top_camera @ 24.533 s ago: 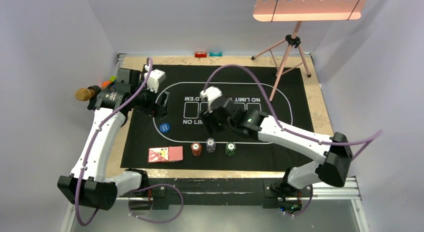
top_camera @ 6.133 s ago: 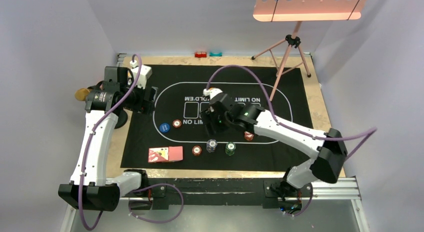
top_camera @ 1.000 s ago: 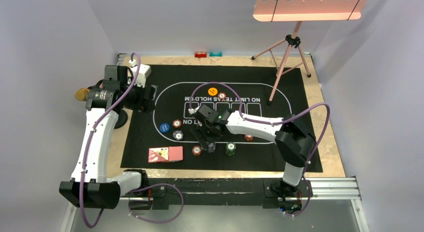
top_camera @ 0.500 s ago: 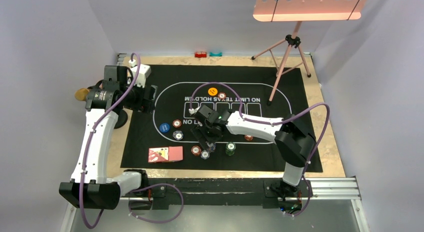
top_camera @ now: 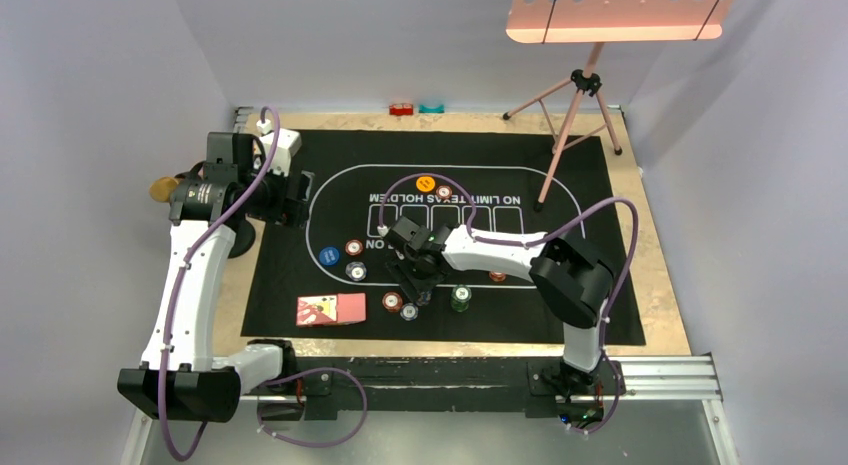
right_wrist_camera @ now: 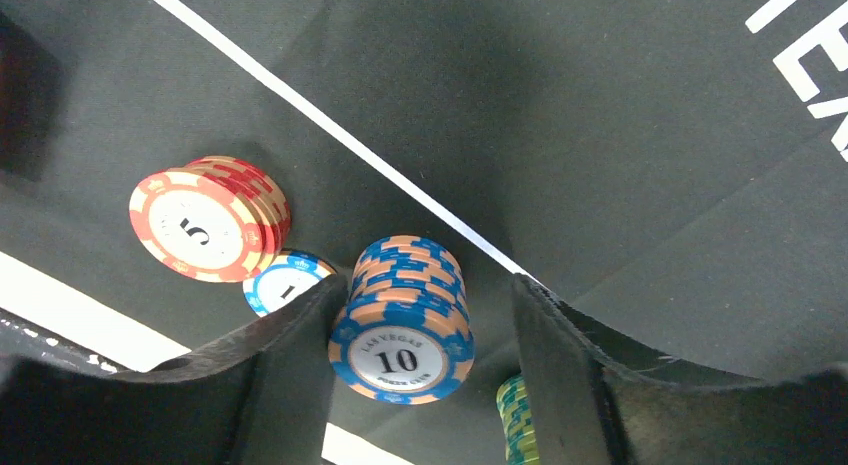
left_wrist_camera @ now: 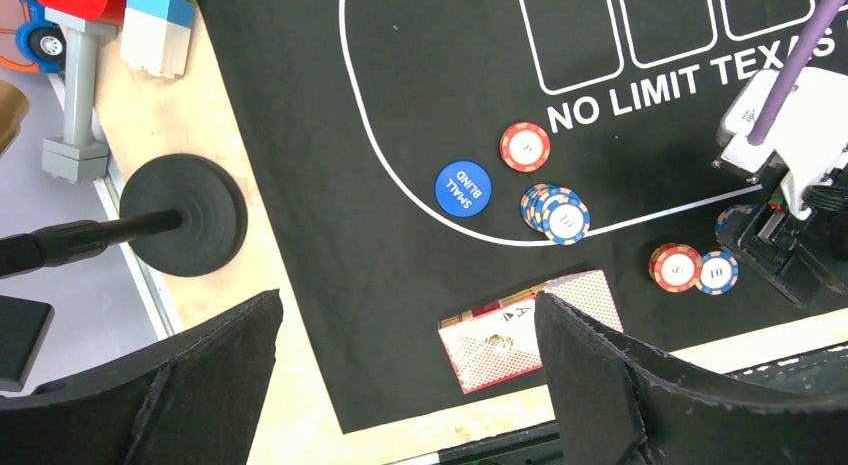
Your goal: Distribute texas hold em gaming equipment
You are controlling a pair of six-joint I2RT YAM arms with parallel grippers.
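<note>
My right gripper [right_wrist_camera: 428, 293] stands open astride a blue-and-orange stack of poker chips [right_wrist_camera: 402, 325] marked 10. Its left finger [right_wrist_camera: 300, 330] is at the stack's side; a gap shows at the right finger [right_wrist_camera: 550, 335]. Beside it are a red stack [right_wrist_camera: 205, 230], a single blue-white chip [right_wrist_camera: 278, 283] and a green stack [right_wrist_camera: 514, 420]. In the top view this gripper [top_camera: 415, 285] covers the stack. The card deck [top_camera: 331, 309], blue disc [top_camera: 329, 255] and orange disc [top_camera: 425, 183] lie on the mat. My left gripper [top_camera: 297, 200] hangs open and empty at the mat's left edge.
Loose chips lie near the blue disc [left_wrist_camera: 463, 188]: a red one [left_wrist_camera: 525, 146] and a fanned blue pile [left_wrist_camera: 555, 210]. Left of the mat are a microphone stand base [left_wrist_camera: 185, 215] and toy bricks [left_wrist_camera: 150, 25]. A pink tripod [top_camera: 570, 115] stands at the back right.
A single chip has appeared beside the red stack near the front. My right gripper's jaws have narrowed around the blue-and-orange stack. The left arm has not moved.
</note>
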